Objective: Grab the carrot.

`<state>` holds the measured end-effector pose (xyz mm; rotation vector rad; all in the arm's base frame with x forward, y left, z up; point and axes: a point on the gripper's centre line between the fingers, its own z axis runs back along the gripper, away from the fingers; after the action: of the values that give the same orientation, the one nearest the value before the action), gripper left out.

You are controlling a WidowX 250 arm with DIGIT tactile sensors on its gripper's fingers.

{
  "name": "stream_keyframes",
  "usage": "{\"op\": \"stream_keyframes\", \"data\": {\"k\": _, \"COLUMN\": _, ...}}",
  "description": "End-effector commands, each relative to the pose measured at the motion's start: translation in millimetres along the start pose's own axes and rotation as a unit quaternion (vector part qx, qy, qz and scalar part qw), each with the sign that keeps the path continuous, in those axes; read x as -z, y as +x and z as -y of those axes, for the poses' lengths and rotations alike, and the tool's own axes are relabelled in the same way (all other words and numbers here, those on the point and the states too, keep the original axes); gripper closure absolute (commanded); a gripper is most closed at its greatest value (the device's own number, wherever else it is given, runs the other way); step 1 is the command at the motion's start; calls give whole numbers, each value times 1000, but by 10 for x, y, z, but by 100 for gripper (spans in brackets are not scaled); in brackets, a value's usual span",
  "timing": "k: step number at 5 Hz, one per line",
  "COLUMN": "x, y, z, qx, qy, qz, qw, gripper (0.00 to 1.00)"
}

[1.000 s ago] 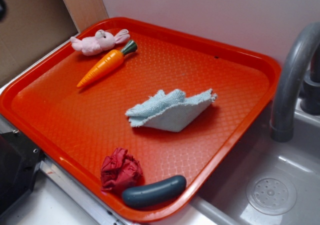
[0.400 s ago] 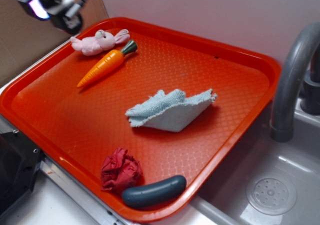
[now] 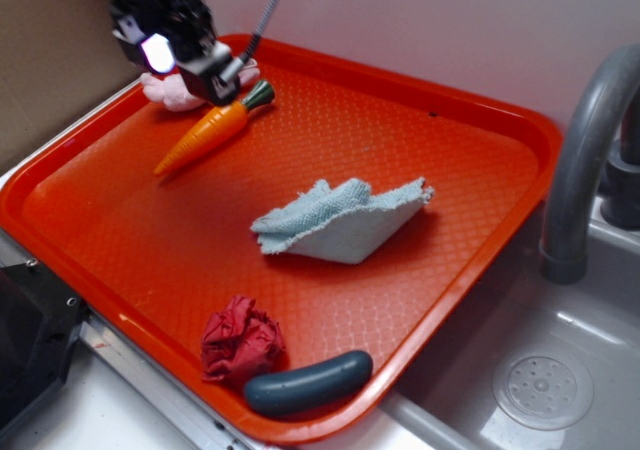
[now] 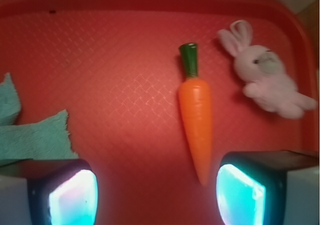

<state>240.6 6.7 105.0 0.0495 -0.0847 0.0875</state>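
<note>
Exterior view: gripper (image 3: 215, 82) hangs over far-left corner of the red tray (image 3: 470, 100), above the pink bunny (image 3: 165, 92) & just by the carrot's green stem end. Wrist housing w/ a lit panel tilts down toward the tray; a braided cable runs up & out of shot. Can't tell from here if it touches anything.

Carrot (image 3: 207, 130) lies flat on tray, stem toward back rim, point toward front-left, right beside bunny.

Wrist view: gripper (image 4: 157, 197) fingers (image 4: 240, 192) spread wide, one at each lower corner, nothing between pads. Carrot (image 4: 196, 120) lies lengthwise, stem away from cam, tip ending just beside the right-hand finger, slightly inside the gap, not centred. No contact seen. Bunny (image 4: 267, 77) sits to the right of carrot, near but apart.

Other stuff: pale blue cloth (image 3: 340, 220) crumpled mid-tray; red crumpled wad (image 3: 240, 342) & dark grey-blue sausage (image 3: 308, 382) at front rim, touching or nearly so. Grey faucet (image 3: 585, 160) & sink (image 3: 560, 370) off to the right of tray.
</note>
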Motion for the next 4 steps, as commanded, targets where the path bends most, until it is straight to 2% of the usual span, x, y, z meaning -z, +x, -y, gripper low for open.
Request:
{"op": "stream_keyframes", "data": {"k": 1, "x": 190, "y": 221, "z": -169, "qx": -21, "qy": 48, "qz": 22, "qw": 998, "gripper": 0}}
{"op": "stream_keyframes", "data": {"k": 4, "x": 504, "y": 240, "z": -309, "qx": -39, "qy": 106, "qz": 17, "qw": 994, "gripper": 0}}
